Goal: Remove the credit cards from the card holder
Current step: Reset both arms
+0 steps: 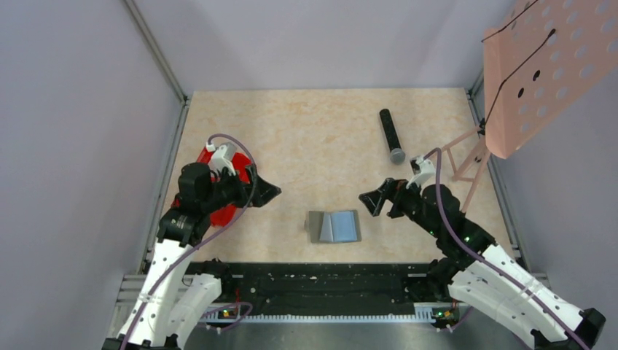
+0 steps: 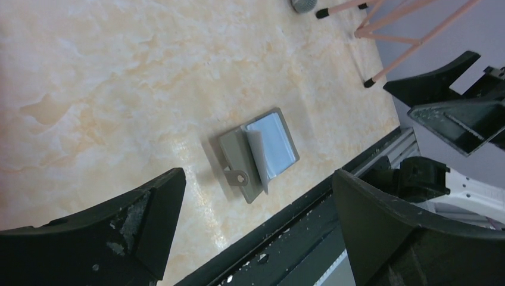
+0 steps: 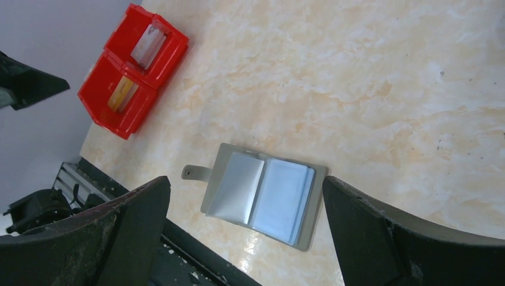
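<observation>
The card holder (image 1: pixel 334 227) lies open and flat on the counter (image 1: pixel 291 124), close to the near edge, between the 2 arms and touched by neither. In the top view its long axis runs left to right along that edge. The inner panels face up, the left half darker grey and the right half pale blue.

The left gripper (image 1: pixel 268 191) hangs above the red bin (image 1: pixel 224 214), its fingers spread wide with nothing between them. The right gripper (image 1: pixel 370 202) hangs just right of the holder and a little farther back, equally wide and empty.

The right wrist view adds a small strap tab (image 3: pixel 193 173) on the holder's left short side, pointing toward the left arm. It also shows the bin's 2 compartments, which the left arm mostly hides from above: a pale card (image 3: pixel 147 46) in 1, an orange card (image 3: pixel 122 95) in the other.

The left wrist view shows 1 clear sleeve (image 2: pixel 257 156) that appears partly raised at the fold.

Only the top view takes in the whole black microphone (image 1: pixel 391 135), lying well behind the holder, and the pink perforated stand (image 1: pixel 539 65) at the right rear.
</observation>
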`<state>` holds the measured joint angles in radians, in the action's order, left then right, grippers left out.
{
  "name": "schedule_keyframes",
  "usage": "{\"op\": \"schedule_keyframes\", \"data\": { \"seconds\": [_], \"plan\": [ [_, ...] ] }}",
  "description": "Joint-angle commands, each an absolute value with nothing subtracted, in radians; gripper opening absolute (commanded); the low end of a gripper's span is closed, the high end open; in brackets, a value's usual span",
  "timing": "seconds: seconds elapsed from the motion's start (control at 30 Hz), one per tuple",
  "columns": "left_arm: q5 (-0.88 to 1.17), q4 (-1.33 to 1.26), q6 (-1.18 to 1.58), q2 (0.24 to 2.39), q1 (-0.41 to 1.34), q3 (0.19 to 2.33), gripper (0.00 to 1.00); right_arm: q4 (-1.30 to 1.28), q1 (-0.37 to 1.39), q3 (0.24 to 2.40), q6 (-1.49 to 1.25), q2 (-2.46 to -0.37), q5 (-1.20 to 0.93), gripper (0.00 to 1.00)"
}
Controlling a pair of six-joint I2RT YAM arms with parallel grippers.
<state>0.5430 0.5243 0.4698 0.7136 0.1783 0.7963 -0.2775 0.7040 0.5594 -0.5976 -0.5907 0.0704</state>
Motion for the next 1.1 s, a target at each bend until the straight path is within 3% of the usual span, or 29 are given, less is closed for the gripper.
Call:
{"op": "schedule_keyframes", "data": {
  "seconds": [0.0, 1.07],
  "plan": [
    [0.583, 0.443, 0.475, 0.667, 0.216, 0.732, 0.99, -0.273, 0.693, 0.574, -0.643, -0.533, 0.09, 0.99],
    [0.569, 0.496, 0.442, 0.664, 0.253, 0.731, 0.99, -0.287, 0.693, 0.535, -0.706, -0.449, 0.117, 0.99]
  ]
}}
